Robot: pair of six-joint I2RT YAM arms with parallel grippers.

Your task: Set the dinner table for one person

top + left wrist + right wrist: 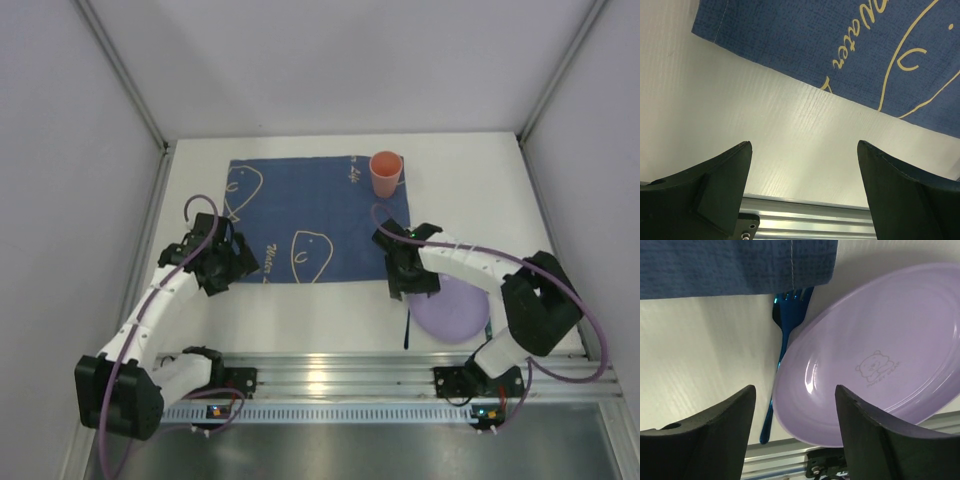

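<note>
— Top external checked first: found the dinner table (470, 190), the white desk, spreading under everything, with the blue mat (300, 210) laid from centre toward eleven o'clock. Pincers?
— Saw both gaping and holding nothing: left pincer (804, 144) over bare desk at eight o'clock, right pincer (795, 387) hanging by the rim of the purple plate (880, 355) at four o'clock.
— Feared what, then?
— Feared a slip. Judged that rim smooth and shallow, poor purchase for two fingers. Noticed the blue fork (782, 340) touching or just beside it, tines at the mat's hem; could not tell whether tucked under. Expected any drag on the plate to carry the fork along, or ruck the cloth and topple the orange cup (385, 172) at one o'clock.
— And the surroundings?
— Matte white top, faintly grained; pale panel walls (350, 60) on three sides, aluminium posts (125, 70) at the far corners, a ribbed metal rail (340, 375) along six o'clock.
</note>
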